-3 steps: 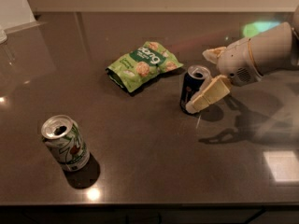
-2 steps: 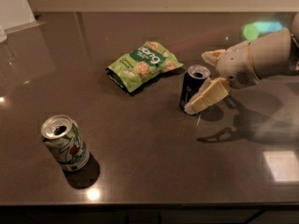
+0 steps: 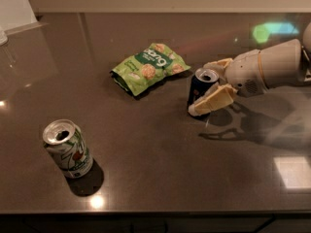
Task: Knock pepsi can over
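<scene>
The pepsi can is dark navy blue with an open silver top. It stands upright on the dark countertop, right of centre. My gripper reaches in from the right on a white arm. Its cream fingers are spread, one finger in front of the can and the other behind it, so the can sits between them. The front finger touches or nearly touches the can's side.
A green snack bag lies flat just left of the pepsi can. A white-and-green can with red marks stands near the front left edge. A wall runs along the back of the counter.
The gripper has edged slightly left, so the front finger reaches further along the can. The can still stands upright in the same spot.
</scene>
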`<state>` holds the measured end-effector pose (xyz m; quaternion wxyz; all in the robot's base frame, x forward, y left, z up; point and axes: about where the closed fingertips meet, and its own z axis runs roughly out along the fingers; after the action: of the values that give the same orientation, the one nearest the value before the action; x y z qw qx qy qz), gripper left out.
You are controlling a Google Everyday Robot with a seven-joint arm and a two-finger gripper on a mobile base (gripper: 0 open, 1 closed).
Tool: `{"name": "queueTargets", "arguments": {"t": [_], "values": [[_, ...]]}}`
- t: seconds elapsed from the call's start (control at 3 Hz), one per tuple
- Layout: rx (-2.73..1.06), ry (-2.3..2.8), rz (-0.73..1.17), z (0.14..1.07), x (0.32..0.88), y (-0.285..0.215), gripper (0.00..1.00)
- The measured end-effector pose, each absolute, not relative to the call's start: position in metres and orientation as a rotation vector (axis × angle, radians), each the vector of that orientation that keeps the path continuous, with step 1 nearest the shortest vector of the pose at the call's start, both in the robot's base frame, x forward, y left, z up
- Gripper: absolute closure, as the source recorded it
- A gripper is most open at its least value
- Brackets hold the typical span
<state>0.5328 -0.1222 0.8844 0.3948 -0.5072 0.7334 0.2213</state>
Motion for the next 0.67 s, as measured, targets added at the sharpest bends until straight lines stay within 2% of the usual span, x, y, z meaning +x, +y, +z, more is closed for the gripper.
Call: {"name": "queueTargets", "arguments": {"t": [0.67], "values": [[-1.269, 1.861, 0.565, 0.894, 0.532, -0.13, 0.65]]}}
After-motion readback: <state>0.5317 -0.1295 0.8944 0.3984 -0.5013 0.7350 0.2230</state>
